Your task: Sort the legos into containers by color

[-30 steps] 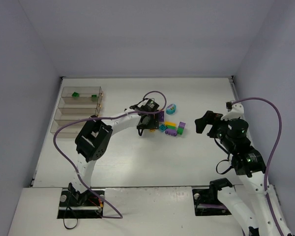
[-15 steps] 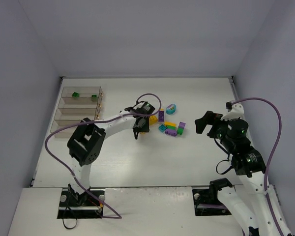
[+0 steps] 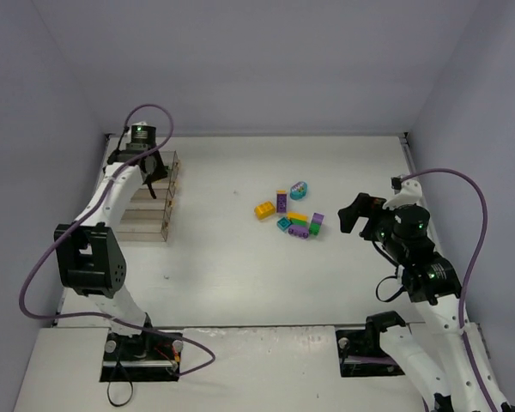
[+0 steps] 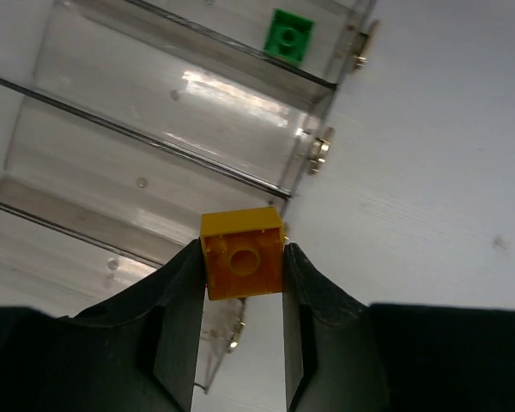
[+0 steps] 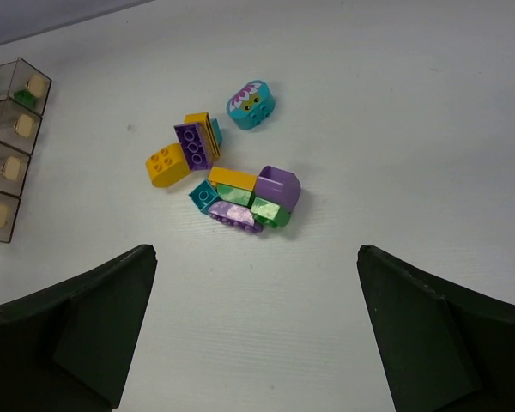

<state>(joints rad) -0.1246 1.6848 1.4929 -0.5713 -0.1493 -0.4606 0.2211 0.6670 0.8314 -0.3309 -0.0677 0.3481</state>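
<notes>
One yellow brick (image 4: 241, 253) clamped in left gripper (image 4: 240, 268) above the containers (image 4: 180, 86), upper left of top view; right gripper (image 5: 253, 257) spread, empty. Brick hangs near their outer wall, so releasing now could clip it and land outside.

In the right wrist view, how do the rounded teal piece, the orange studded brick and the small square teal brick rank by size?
1. The rounded teal piece and the orange brick look about alike, too close to rank.
2. The small teal brick is clearly smallest.
</notes>
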